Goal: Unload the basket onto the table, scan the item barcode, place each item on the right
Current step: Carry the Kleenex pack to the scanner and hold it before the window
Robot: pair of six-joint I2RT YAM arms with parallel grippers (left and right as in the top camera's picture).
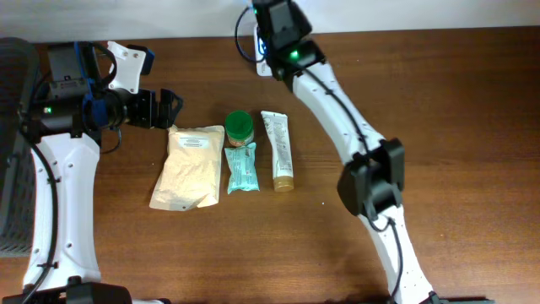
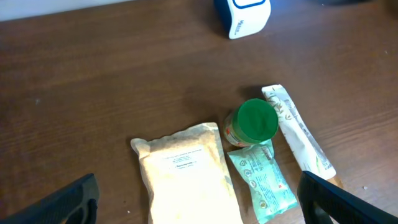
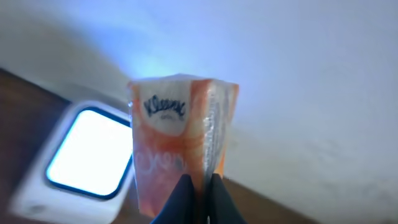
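Jaws, left: spread wide over counter (image 2: 93, 93)
Jaws, right: pinching tissue pack (image 3: 180, 143)
Scanner (image 3: 81, 155): lit, just beside pack

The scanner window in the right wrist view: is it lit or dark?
Lit: the scanner window glows bright white inside its blue frame, seen beside the tissue pack pinched in the right gripper.

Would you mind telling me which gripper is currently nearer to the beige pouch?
Left. The left gripper is open just off the far-left corner of the beige pouch; the right gripper is well beyond it, shut on a Kleenex pack near the scanner.
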